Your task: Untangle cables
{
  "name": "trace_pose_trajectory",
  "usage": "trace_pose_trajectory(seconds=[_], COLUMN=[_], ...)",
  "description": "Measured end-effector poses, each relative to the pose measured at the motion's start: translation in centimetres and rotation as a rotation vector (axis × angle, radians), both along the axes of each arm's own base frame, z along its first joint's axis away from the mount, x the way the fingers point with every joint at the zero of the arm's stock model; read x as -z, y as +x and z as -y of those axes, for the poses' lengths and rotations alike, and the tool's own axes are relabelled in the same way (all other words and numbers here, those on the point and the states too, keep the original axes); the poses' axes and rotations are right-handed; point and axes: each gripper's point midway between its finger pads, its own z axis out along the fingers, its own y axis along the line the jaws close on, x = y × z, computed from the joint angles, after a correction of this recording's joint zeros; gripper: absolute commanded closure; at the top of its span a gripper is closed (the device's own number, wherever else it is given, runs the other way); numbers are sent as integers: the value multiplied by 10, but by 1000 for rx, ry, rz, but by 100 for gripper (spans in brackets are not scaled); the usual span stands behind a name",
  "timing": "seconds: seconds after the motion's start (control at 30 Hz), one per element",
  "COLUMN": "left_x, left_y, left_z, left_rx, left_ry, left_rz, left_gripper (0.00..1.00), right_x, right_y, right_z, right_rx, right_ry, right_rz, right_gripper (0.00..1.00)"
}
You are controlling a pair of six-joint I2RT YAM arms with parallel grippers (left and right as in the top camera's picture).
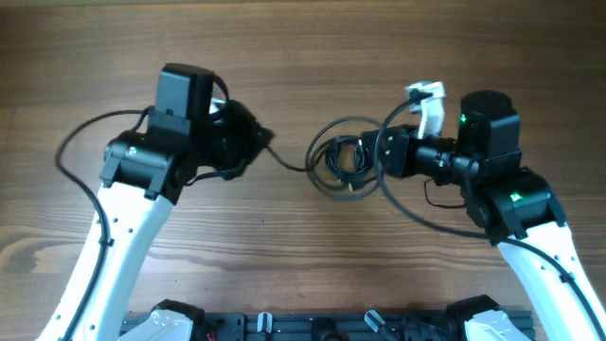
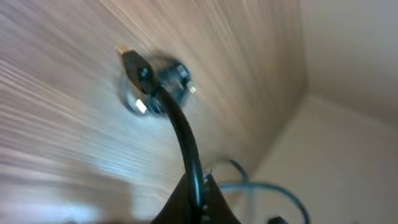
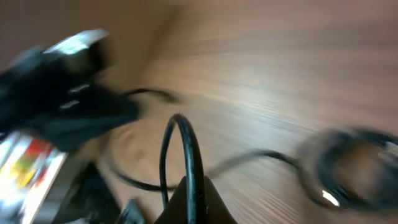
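- Small flat coil of cables (image 1: 339, 159) on the table (image 1: 303, 57), near its middle, between the two end effectors.
- One strand drawn out of the coil to the left, its long axis roughly left to right across the table, ending at the left end effector (image 1: 263, 140).
- In the left wrist view, clenched on that strand: cord rising out from between the closed fingertips toward a blurred knot with a small plug end.
- Right end effector (image 1: 381, 152) just at the coil's right edge, pointing left.
- In the right wrist view, clamped on a cord that arches up in a narrow loop from between the fingertips; rest of the bundle a blur at the far right.
- Left arm reaching up from the near left base, leaning rightward, wrist turned toward the coil.
- Right arm reaching up from the near right base, bent at the elbow, forearm lying about level and aimed left.
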Motion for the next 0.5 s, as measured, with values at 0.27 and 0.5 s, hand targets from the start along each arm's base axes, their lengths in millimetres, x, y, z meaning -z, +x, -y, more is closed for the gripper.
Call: trace_pose_trajectory(seconds=[0.27,0.5], left_x=[33,25], left_y=[1,-3], left_z=[-120,-193], left_rx=[-306,-515], left_ry=[491,740], left_rz=[-53,-57], left_gripper=[96,96], right_x=[25,25], right_y=[47,35], right_z=[125,224], right_rx=[690,1069], right_ry=[-288,-506], right_rz=[-21,-22], right_gripper=[96,96])
